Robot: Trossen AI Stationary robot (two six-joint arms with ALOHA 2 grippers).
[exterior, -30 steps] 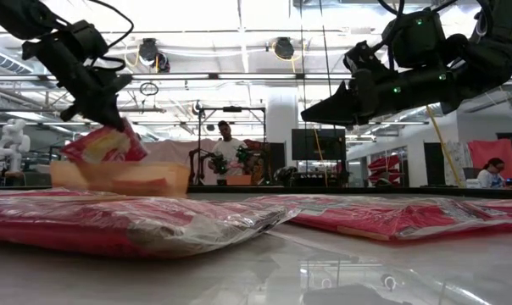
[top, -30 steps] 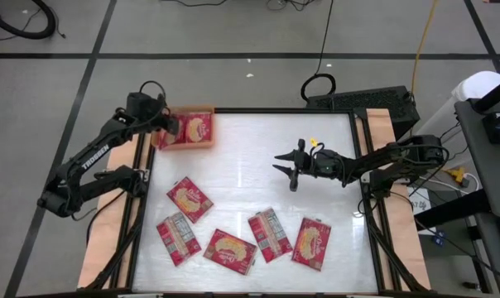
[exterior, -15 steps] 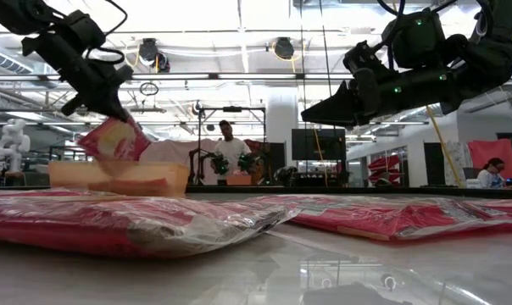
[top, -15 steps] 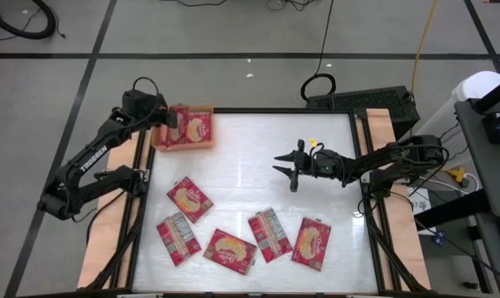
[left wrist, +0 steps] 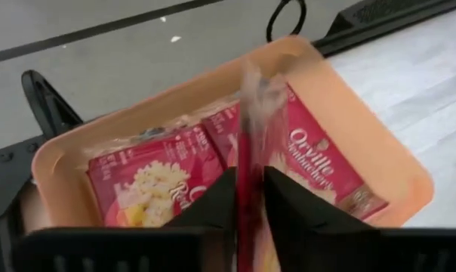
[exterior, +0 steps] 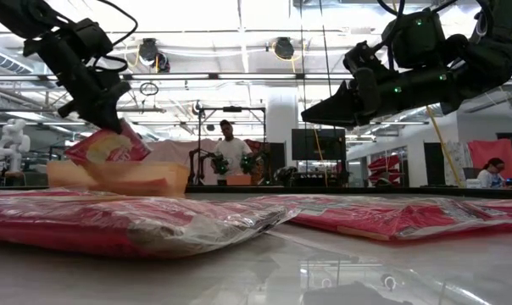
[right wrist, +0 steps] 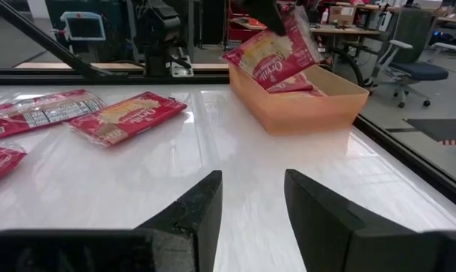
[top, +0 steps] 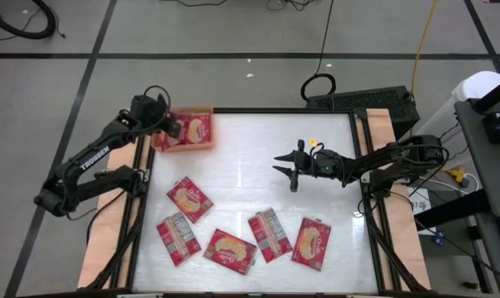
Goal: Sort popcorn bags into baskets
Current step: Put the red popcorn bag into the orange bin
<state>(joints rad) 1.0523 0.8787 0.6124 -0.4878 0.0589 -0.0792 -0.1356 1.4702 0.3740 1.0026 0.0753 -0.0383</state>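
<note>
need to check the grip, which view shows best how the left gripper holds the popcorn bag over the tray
The left wrist view: the left gripper is pinched on the bag's edge above the orange tray. The low view shows the bag hanging tilted, the high view only its top, and the right wrist view sees it far off.

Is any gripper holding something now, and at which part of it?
The left gripper pinches a popcorn bag by its upper edge, over the orange basket. The right gripper holds nothing.
</note>
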